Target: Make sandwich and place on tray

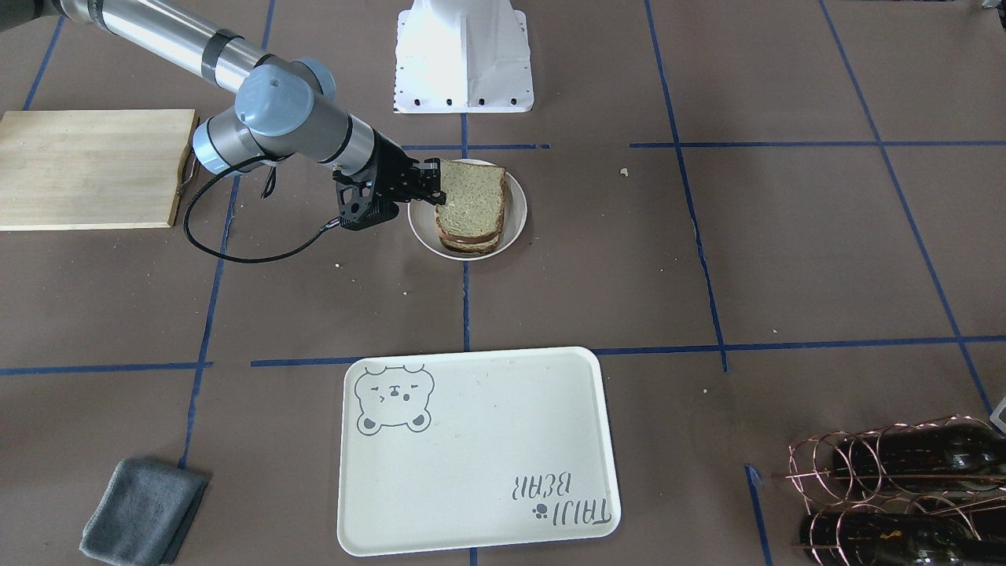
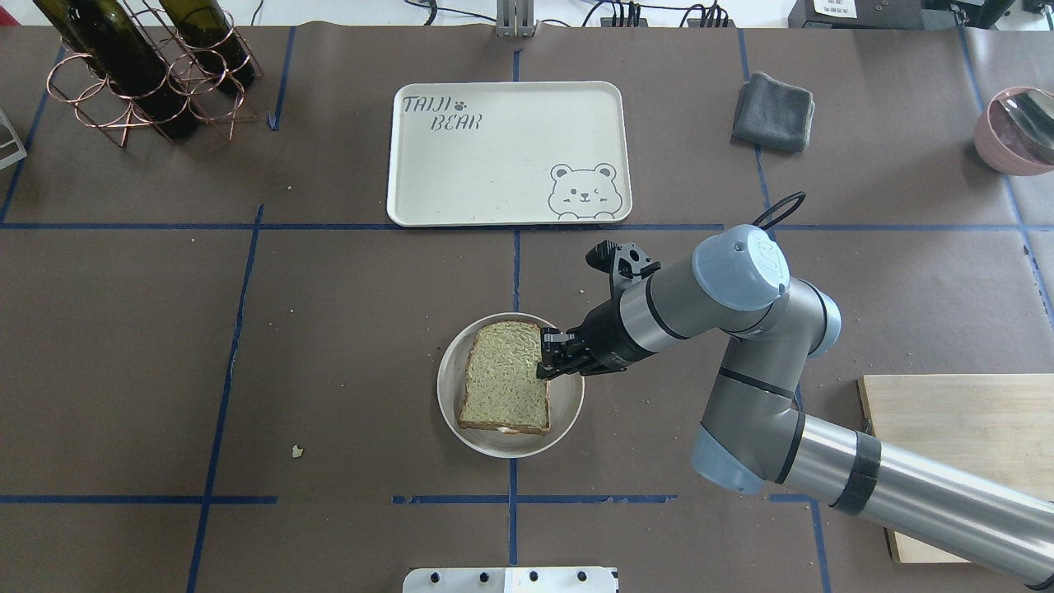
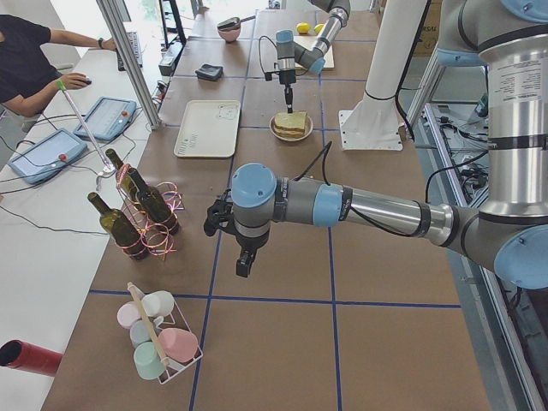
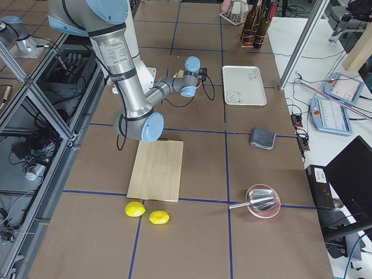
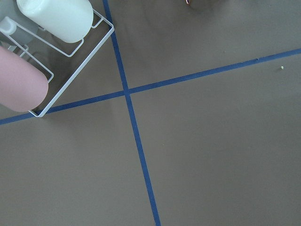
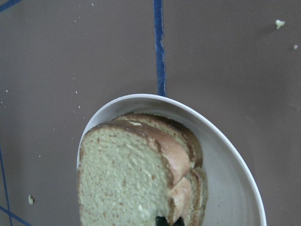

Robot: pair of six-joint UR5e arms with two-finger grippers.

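Observation:
The sandwich sits on a round pale plate at the table's middle. Its top bread slice is tilted, raised at the gripper's side above the lower slice. Only a thin white strip of egg shows between them. My right gripper is shut on the top slice's edge. The cream bear tray lies bare beyond the plate. My left gripper hovers over bare table far off; I cannot tell if it is open.
A wooden cutting board lies by the right arm. A grey cloth, a copper rack of wine bottles, a pink bowl, two lemons and a wire rack of cups stand around the edges.

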